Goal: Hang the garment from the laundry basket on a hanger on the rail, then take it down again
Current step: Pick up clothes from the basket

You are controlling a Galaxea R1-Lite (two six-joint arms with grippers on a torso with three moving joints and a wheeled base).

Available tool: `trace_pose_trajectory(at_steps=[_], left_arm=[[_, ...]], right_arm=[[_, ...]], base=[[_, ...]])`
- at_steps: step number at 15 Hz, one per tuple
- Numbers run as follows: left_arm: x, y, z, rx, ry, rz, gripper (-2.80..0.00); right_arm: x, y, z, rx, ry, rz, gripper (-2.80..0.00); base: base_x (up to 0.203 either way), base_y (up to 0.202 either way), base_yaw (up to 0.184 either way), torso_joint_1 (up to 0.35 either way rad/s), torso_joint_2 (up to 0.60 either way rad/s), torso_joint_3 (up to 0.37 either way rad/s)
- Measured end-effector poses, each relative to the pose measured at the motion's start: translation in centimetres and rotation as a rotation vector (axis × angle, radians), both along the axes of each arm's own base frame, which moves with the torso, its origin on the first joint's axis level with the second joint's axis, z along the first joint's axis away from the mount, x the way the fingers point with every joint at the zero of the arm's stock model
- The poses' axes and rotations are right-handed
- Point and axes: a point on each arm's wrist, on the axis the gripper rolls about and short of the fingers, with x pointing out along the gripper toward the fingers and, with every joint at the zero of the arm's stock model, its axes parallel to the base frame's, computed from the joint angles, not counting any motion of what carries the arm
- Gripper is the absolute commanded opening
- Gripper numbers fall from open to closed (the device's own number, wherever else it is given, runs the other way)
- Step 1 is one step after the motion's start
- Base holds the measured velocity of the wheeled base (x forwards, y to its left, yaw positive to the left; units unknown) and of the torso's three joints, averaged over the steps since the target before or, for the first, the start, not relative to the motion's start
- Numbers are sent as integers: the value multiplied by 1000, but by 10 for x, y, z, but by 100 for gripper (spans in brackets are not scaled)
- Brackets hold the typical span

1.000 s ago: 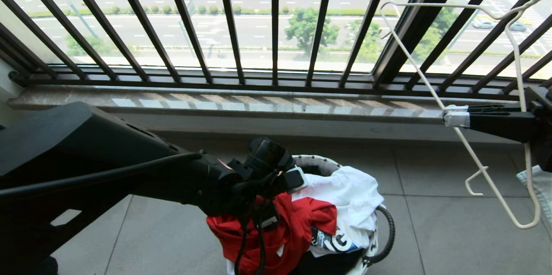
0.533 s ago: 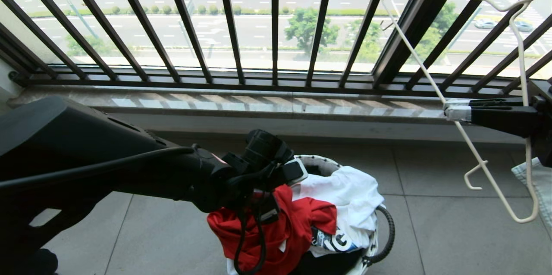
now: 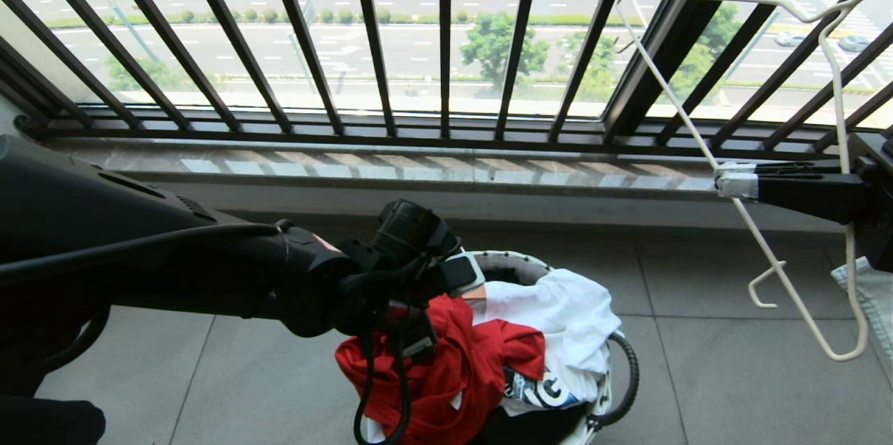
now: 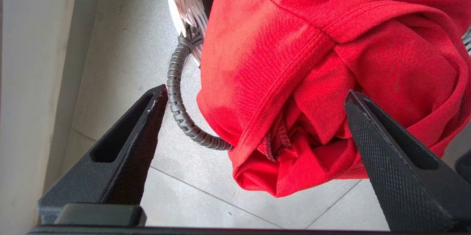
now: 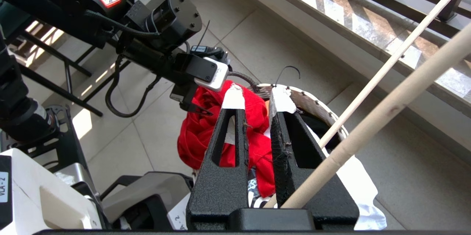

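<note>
Left gripper [image 4: 254, 124] over the basket [image 3: 513, 264], fingers spread wide, a bunched fold of the red shirt [image 4: 316, 62] between them; one fingertip [image 4: 355, 100] touches the cloth, the other is clear, over floor tile beside the basket's black handle [image 4: 180, 98]. Shirt heaped in the basket, spilling over its rim, white garment [image 3: 565, 312] alongside. Right gripper [image 3: 732, 182], well off to the side, clamped on the white hanger [image 3: 781, 270], held up before the window bars [image 3: 446, 40].

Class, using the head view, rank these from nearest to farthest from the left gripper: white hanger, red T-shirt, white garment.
1. Red T-shirt: directly under the open left gripper, draped over the basket's left side.
2. White garment: just right of it, in the basket.
3. White hanger: far right, clamped in the right gripper.
</note>
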Motion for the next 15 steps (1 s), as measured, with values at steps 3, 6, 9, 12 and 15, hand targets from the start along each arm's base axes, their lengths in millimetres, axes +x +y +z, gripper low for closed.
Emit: trace_pose_trajectory(at_steps=[3, 6, 9, 12, 15], left_arm=[[9, 6, -6, 30, 3, 7, 0], [11, 9, -8, 41, 10, 14, 0], [19, 6, -14, 29, -11, 26, 0], [31, 0, -19, 2, -71, 29, 0], [38, -2, -16, -8, -94, 41, 0]], right_arm=[[0, 0, 0, 0, 0, -1, -280], [0, 0, 0, 0, 1, 0, -280], [0, 0, 0, 0, 1, 0, -280], [0, 0, 0, 0, 0, -1, -280], [0, 0, 0, 0, 0, -1, -280]], base=[[0, 0, 0, 0, 0, 0], [0, 0, 0, 0, 0, 0], [0, 0, 0, 0, 0, 0], [0, 0, 0, 0, 0, 0], [0, 0, 0, 0, 0, 0]])
